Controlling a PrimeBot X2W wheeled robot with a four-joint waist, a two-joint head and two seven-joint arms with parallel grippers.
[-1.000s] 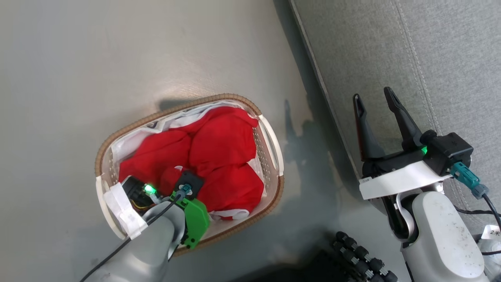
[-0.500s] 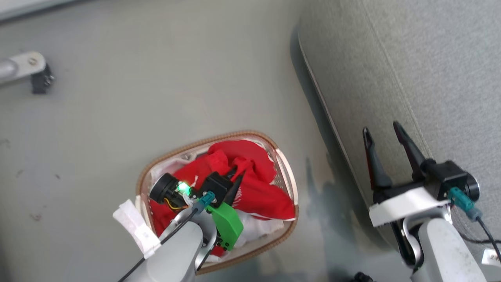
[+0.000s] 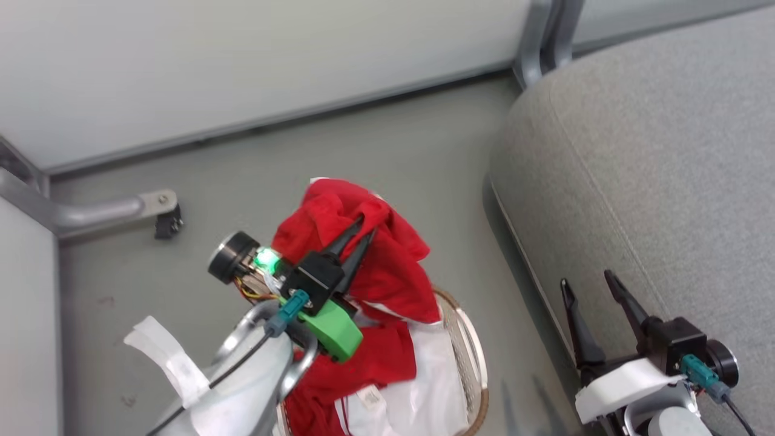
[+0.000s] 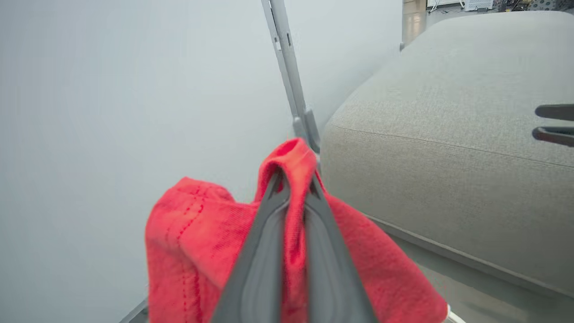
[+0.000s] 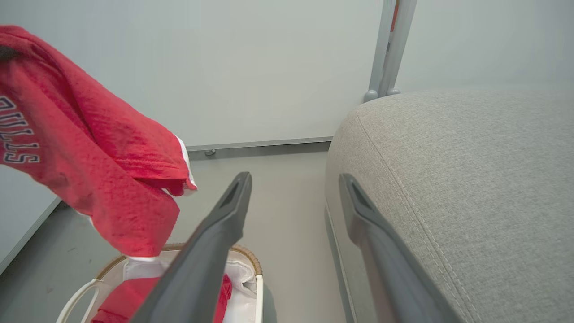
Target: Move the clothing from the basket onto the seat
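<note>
Since the earlier frames, the left gripper (image 3: 365,226) has risen out of the basket (image 3: 478,375), bringing a red garment (image 3: 393,266) up with it. The head camera has also tilted, so the wall (image 3: 242,72) and a metal post (image 3: 539,42) now appear in that view.

Left gripper (image 4: 296,177): the fingers (image 4: 264,233) are pressed together on a fold of the red garment (image 4: 193,233). The fold stands up between the tips and the fabric drapes down on both sides. The garment (image 5: 103,170) hangs above the basket (image 5: 244,251), apart from the seat (image 3: 666,181). White hem trim (image 5: 184,157) runs along one edge and dark lettering with a white outline (image 5: 18,134) shows on its face. Its lower folds reach down toward the basket; whether they touch the contents cannot be told.

Right gripper (image 3: 586,280): the fingers are spread, with nothing between them. In the right wrist view the right gripper (image 5: 296,179) points along the left edge of the seat (image 5: 471,179).

Basket: it stands on the floor (image 3: 393,151), near the side of the seat. The white lining (image 3: 424,393) is exposed, and more red clothing (image 5: 125,300) lies inside.

Seat (image 4: 448,179): grey woven upholstery with a rounded corner, well apart from the lifted garment.
</note>
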